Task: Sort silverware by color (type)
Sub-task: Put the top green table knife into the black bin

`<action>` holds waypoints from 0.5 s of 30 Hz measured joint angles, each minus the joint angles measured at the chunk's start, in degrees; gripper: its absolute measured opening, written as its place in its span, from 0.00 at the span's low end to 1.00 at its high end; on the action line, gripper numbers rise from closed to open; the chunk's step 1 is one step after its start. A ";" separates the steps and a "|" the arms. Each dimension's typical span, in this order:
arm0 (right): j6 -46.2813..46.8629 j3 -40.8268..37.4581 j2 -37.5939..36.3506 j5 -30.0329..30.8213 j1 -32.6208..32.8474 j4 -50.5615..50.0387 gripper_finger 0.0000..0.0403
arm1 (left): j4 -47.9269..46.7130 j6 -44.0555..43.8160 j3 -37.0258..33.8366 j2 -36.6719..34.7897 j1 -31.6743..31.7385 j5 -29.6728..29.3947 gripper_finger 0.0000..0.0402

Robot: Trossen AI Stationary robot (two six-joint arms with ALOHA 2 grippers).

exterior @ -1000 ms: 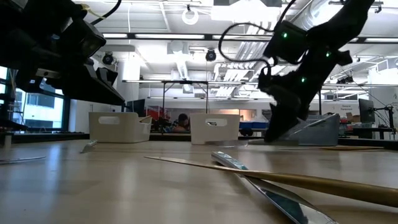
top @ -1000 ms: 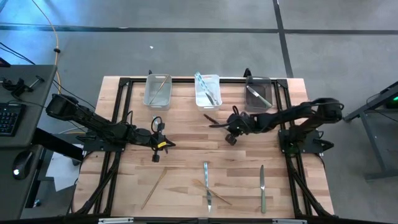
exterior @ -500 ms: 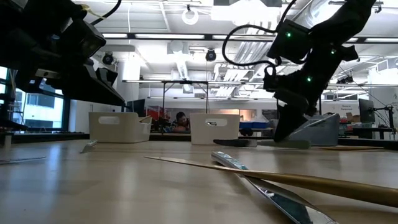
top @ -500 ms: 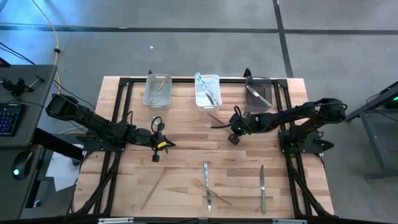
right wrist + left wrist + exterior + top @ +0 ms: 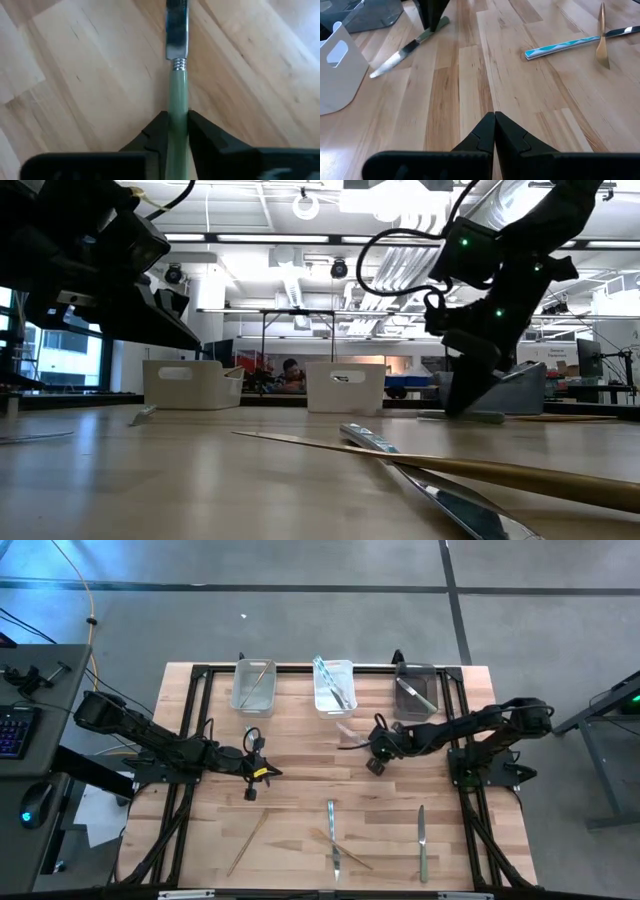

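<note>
The slim knife with a pale green handle (image 5: 177, 95) and shiny steel blade lies flat on the light wooden table (image 5: 300, 780), its handle between the right pincer's (image 5: 175, 131) dark fingers, which pinch it; the blade points away from that pincer. The left pincer (image 5: 494, 131), pressed together, waits well apart.

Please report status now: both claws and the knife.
Right claw around green-handled knife on table. Left claw shut, waiting. Nothing blocking.

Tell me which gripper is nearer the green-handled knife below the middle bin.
Right. The right gripper has its jaws around the green-handled knife's handle; the left gripper waits, shut, well across the table.
</note>
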 joint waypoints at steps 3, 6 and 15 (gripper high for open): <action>0.13 -0.04 0.00 -0.04 0.01 -0.22 0.20 | 0.00 0.00 0.00 0.00 -0.01 0.00 0.00; 0.34 -0.04 0.00 -0.09 -0.07 -0.55 0.22 | 0.00 0.00 0.00 0.00 0.01 -0.01 0.00; -0.23 -0.04 0.00 0.03 -2.07 -1.18 0.23 | 0.00 -0.02 0.00 0.00 -0.01 0.01 0.00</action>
